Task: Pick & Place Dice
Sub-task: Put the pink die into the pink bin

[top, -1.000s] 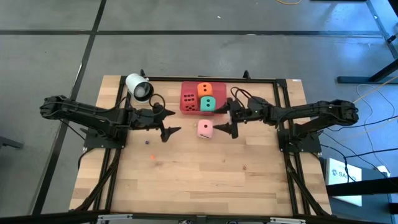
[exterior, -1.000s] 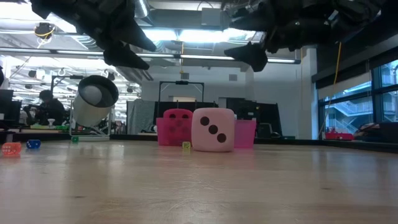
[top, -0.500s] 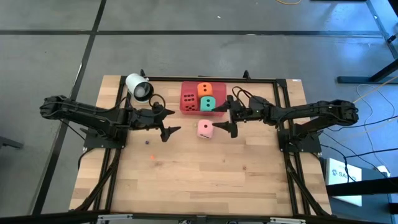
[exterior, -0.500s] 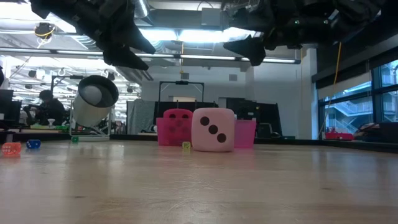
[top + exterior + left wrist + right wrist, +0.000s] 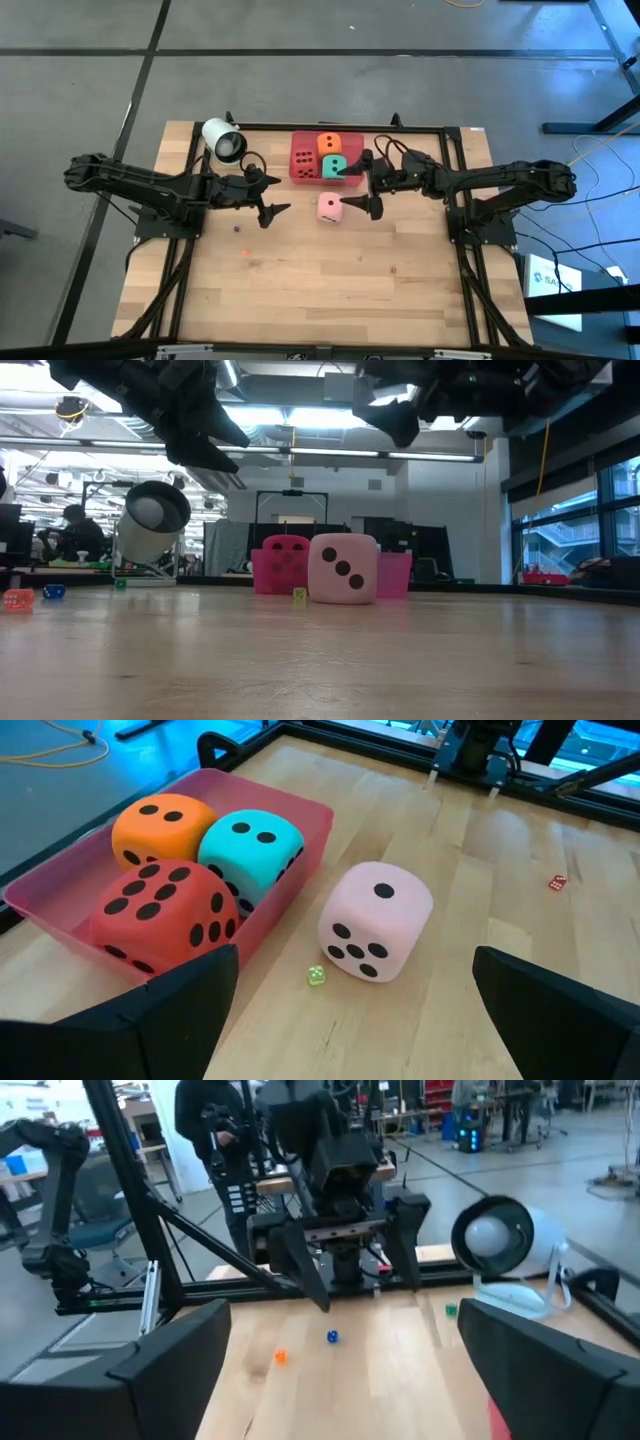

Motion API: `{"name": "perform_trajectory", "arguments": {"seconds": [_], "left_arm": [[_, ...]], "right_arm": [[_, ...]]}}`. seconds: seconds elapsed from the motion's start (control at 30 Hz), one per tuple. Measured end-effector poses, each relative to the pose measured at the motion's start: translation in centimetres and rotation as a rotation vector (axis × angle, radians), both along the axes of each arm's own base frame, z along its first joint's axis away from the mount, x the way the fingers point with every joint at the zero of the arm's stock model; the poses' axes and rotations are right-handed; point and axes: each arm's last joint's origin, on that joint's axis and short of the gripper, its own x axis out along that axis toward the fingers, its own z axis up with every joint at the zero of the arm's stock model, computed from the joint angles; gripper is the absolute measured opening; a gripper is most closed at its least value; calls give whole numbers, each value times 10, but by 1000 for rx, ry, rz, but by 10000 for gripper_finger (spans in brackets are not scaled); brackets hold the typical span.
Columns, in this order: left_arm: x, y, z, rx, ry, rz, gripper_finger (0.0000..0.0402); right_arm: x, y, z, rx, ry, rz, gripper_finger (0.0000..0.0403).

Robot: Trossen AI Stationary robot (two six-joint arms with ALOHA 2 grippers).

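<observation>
1. Your right gripper (image 5: 366, 185) has barely moved sideways over the last second. It still hangs beside the light pink die (image 5: 329, 207), by the tray's near corner, next to the green die (image 5: 334, 166). In the low view it has risen, well clear of the worktop (image 5: 330, 280).

2. Its jaws stand wide and hold nothing. They stayed wide open throughout, so no grasp was made.

3. The light pink die has not moved. It sits on the worktop just outside the tray, apart from it, with a tiny yellow-green die (image 5: 315, 976) lying beside it.

4. The red die (image 5: 165, 915), the orange die (image 5: 160, 825) and the green die rest inside the tray, touching one another, exactly as before.

5. Your left gripper (image 5: 266, 196) has stayed put on the other side of the tray, jaws wide and empty.

6. What this means for you: three dice look placed and the light pink one is likely the last. The right gripper's lift reads as a re-aim, not progress. You will probably need to bring it over the light pink die and come straight down, keeping the jaws clear of the tray wall.
</observation>
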Motion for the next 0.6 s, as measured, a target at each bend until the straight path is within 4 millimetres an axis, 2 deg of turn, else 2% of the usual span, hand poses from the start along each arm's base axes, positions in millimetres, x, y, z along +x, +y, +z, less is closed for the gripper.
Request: {"name": "perform_trajectory", "arguments": {"seconds": [0.2, 0.6], "left_arm": [[0, 0, 0, 1, 0, 1, 400], [0, 1, 0, 3, -6, 37, 400]], "right_arm": [[2, -1, 5, -37, -20, -11, 387], [2, 0, 5, 26, -7, -5, 386]]}}
